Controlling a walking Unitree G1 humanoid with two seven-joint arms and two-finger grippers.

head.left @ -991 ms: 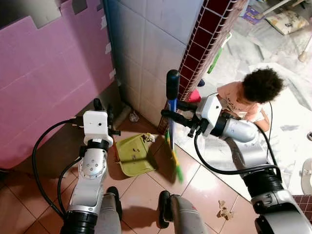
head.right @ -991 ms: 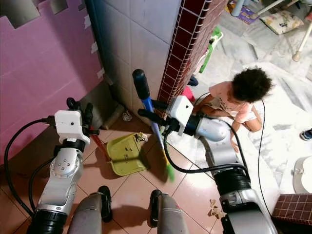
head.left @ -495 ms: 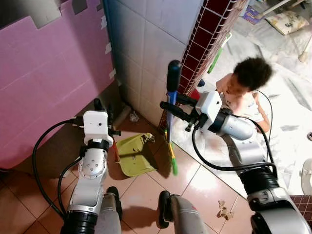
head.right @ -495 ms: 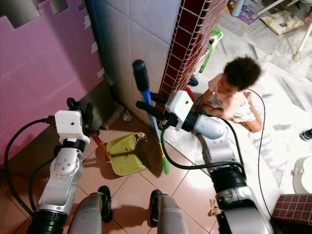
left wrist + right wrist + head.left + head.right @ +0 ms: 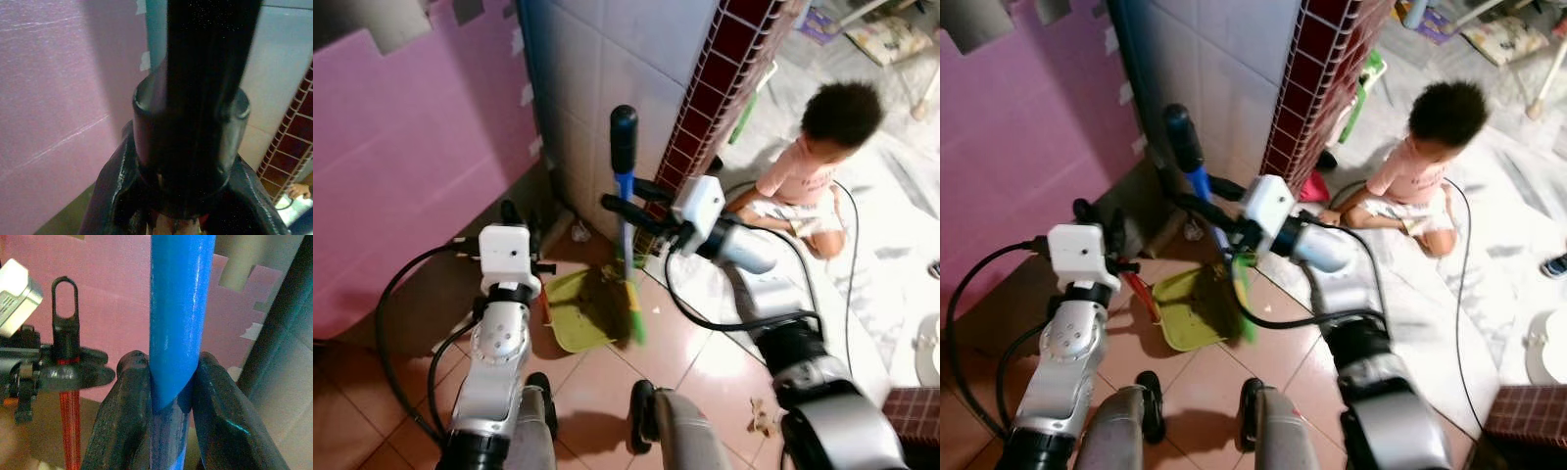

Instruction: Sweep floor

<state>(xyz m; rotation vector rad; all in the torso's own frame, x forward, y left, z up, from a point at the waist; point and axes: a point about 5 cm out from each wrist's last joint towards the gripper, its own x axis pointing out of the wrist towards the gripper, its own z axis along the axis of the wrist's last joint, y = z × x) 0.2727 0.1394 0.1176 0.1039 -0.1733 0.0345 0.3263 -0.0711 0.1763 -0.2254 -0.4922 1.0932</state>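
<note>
Head views motion-blurred and unevenly lit — left wrist view dim, shadowed, soft close up

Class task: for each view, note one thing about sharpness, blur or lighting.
Left eye view: broom bristles smeared by motion. Right eye view: right gripper soft, slightly blurred. Left wrist view: dark, dustpan handle out of focus. Right wrist view: well lit, blue broom handle sharp.

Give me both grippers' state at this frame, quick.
Left gripper: closed on the dustpan handle, green dustpan on the floor.
Right gripper: closed on the broom's blue handle, bristles at the dustpan.
</note>
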